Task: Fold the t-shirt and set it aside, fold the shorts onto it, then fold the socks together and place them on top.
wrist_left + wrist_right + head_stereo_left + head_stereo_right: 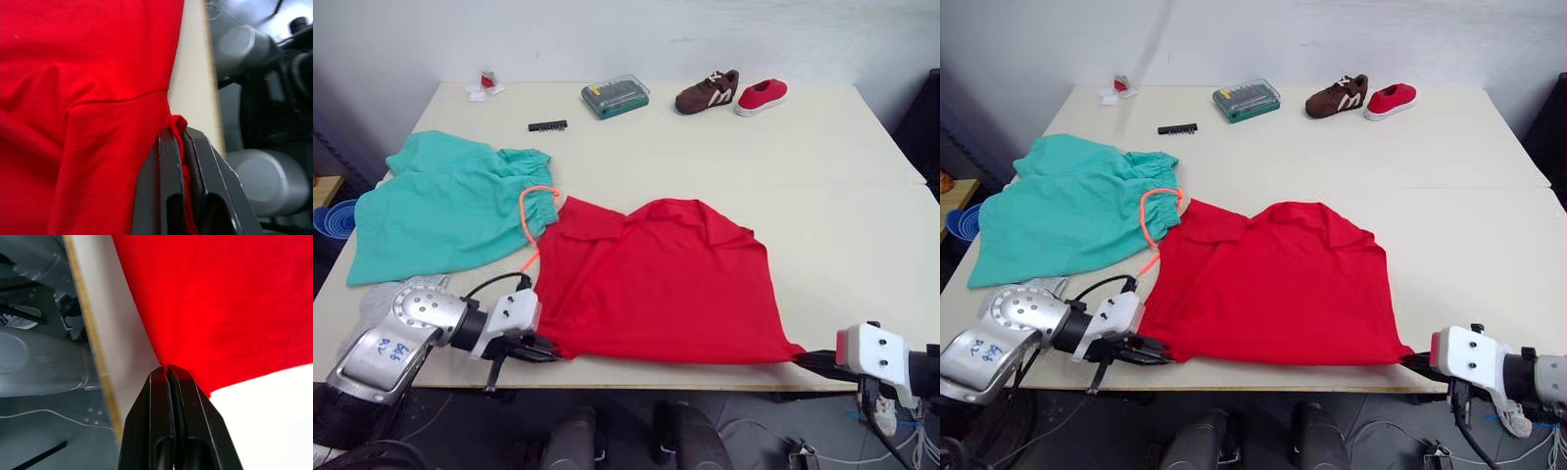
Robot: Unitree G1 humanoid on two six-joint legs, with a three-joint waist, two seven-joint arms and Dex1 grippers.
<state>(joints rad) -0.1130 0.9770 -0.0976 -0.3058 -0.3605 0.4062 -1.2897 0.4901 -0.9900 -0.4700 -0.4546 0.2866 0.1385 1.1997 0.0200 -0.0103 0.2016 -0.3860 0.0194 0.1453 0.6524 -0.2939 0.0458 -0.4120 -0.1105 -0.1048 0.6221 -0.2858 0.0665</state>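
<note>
While the t-shirt [661, 284] is lying flat, my left gripper [182, 134] is pinching its near corner. My right gripper [167, 373] is pressing shut on the opposite near corner.

T-shirt [666, 284], centre of frame: red cloth, matt, smooth weave with soft wrinkles. Shorts [445, 206], left: teal cloth, matt, gathered at the waistband; drawstring [530, 215] neon orange cord. Counter [842, 176]: cream, smooth, low sheen. Left hand [182, 196]: fingers black, matt. Screwdriver-bit case [616, 96], upper centre: clear glossy plastic lid. Brown shoe [707, 92]: suede-like, matt.
</note>
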